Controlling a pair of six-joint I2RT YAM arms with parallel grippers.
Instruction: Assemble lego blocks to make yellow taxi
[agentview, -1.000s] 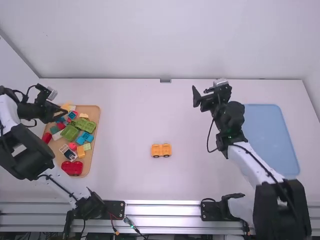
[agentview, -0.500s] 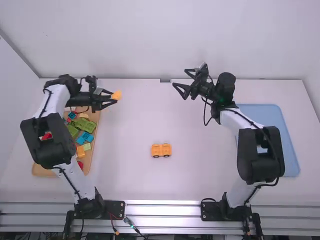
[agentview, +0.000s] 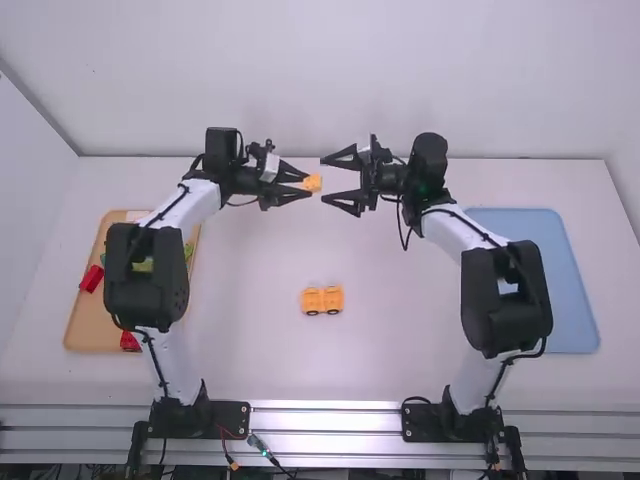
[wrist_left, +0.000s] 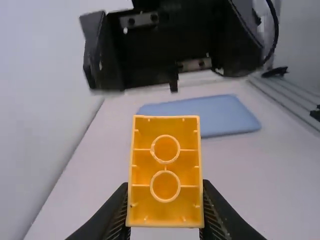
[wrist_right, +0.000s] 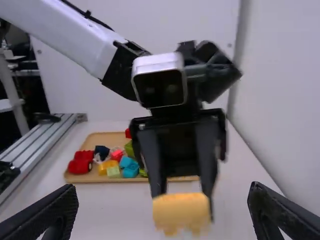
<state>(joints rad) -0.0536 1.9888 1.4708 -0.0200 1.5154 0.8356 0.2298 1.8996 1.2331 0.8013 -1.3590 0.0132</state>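
I've got the yellow block (agentview: 313, 183) pinched by its sides in my left gripper (wrist_left: 165, 186), raised near the worktop's far edge. My right gripper (wrist_right: 162, 189) faces it, fingers wide and empty. The wheeled yellow base (agentview: 322, 300) sits mid-worktop, closer to the near edge; the wooden tray (agentview: 82, 332) of spare blocks lies by the left edge, the blue tray (agentview: 570, 300) by the right.

I judge this a handover or regrip. If the right fingers close off-centre, they'll twist the block or knock the left fingertips; if I release too early, it drops. A crooked grip could later make pressing down roll the base.
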